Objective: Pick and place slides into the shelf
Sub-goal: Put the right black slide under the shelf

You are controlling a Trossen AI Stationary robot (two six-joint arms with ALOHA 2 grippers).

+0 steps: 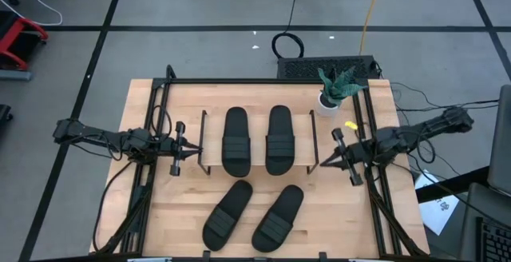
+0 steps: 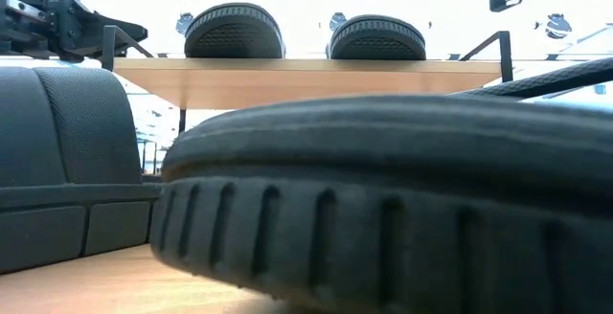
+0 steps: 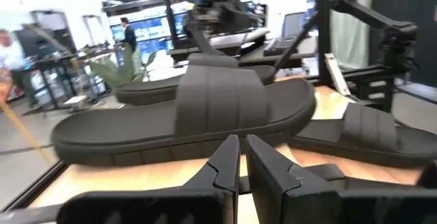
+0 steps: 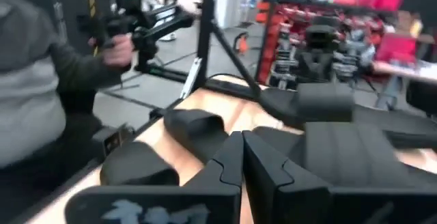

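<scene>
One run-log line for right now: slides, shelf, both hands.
slides on shelf: two | slides on table: two | left hand: shut, empty, beside shelf | right hand: shut, empty, beside shelf

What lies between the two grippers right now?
In the high view, between the left gripper and right gripper sits the shelf, carrying two slides side by side.

Left tool [image 1: 198,148] and right tool [image 1: 322,162] closed, empty.
</scene>
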